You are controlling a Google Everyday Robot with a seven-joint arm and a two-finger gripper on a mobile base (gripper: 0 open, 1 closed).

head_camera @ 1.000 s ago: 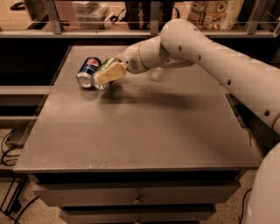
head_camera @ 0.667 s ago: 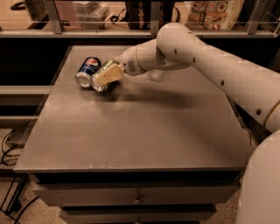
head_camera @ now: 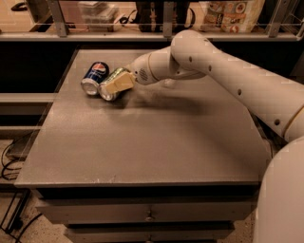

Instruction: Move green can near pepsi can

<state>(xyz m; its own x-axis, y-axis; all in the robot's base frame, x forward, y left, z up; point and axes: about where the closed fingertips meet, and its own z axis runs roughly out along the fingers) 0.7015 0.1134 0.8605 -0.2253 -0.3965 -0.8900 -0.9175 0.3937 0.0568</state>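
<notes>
The green can (head_camera: 107,92) is lying tilted on its side at the far left part of the table (head_camera: 142,147), its silver end turned to me, and the gripper (head_camera: 113,86) is letting it go with the pale fingers opening. Compared with one second ago it has moved only a little, some small way to the left and down toward the table top, and the white arm (head_camera: 213,61) has leaned slightly the same way. Because of this the green can is now just beside the pepsi can (head_camera: 95,77), which also lies on its side and has shifted slightly to the left. The two seem to touch or almost touch, but I cannot tell which. I would judge that the moving is nearly complete and that what remains is to finish letting the can go and draw back without pushing either can, since both are round and can roll easily. The two cans share the table with a clear object partly behind the arm, and I cannot tell if they are full or empty. Under the table top there is a drawer (head_camera: 149,216), which is closed. On the shelf behind stands a printed bag (head_camera: 235,14), and its contents are not visible.
</notes>
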